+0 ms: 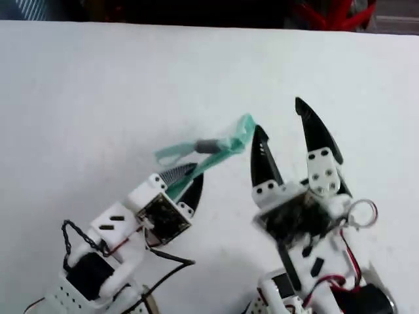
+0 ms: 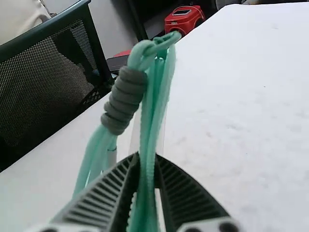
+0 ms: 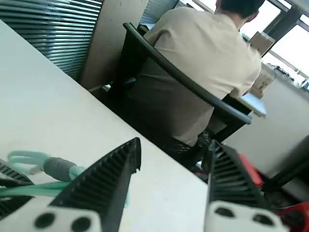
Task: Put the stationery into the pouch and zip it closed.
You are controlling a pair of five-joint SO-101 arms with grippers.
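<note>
My left gripper (image 1: 186, 178) is shut on the edge of a clear pouch with mint-green trim (image 1: 219, 145) and holds it lifted off the white table (image 1: 98, 85). A grey ribbed piece (image 1: 208, 145) wraps around the mint-green cord loop. The left wrist view has the pouch (image 2: 155, 92) rising upright from between the pads (image 2: 183, 193), the grey piece (image 2: 125, 99) beside the green trim. My right gripper (image 1: 280, 116) is open just right of the pouch's far end, nothing between its fingers. In the right wrist view the pouch (image 3: 24, 159) lies beside one open finger (image 3: 108, 176).
The white table stretches wide to the left and the back. Beyond its edge stand a black mesh chair (image 2: 43, 72) and a red object on the floor (image 2: 186, 18). Loose cables (image 1: 163, 268) hang near the arm bases.
</note>
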